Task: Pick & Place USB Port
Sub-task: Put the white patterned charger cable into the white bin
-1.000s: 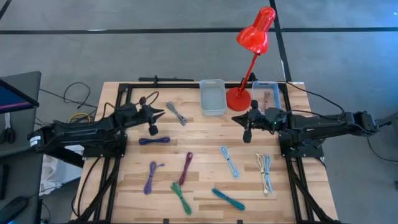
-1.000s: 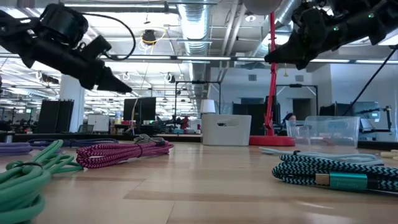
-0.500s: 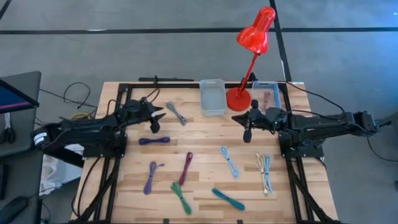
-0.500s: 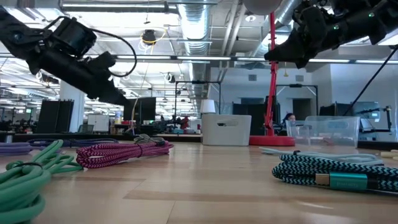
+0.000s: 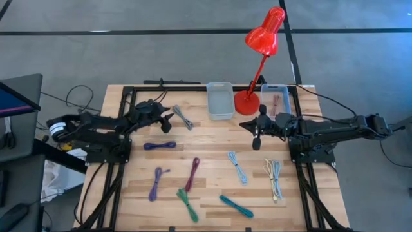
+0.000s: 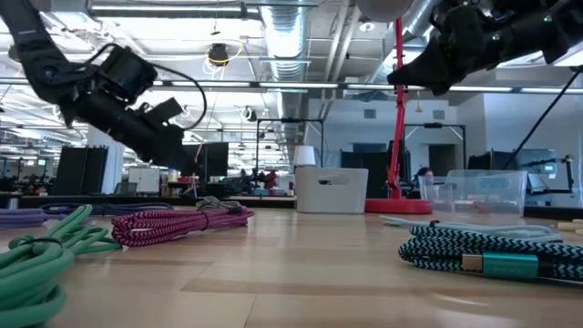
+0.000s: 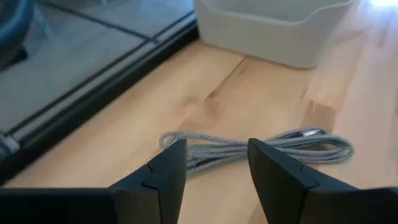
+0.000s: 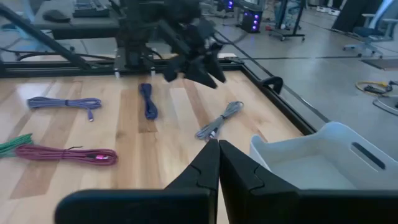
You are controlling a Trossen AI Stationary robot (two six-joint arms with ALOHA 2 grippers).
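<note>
Left gripper (image 7: 211, 163) jaws open over grey cable (image 5: 183, 118); we centre on bundle, descend square. Right gripper (image 5: 256, 134) jaws closed, parked.

Wooden surface (image 5: 212, 138) carries coiled cables: grey (image 5: 183, 117), dark blue (image 5: 159, 145), purple (image 5: 156, 182), magenta (image 5: 192, 174), green (image 5: 187, 204), teal (image 5: 235, 206), light blue (image 5: 237, 167), cream (image 5: 274, 178). At the far edge: white bin (image 5: 219, 100), clear bin (image 5: 275, 97), red lamp base (image 5: 246, 102).
</note>
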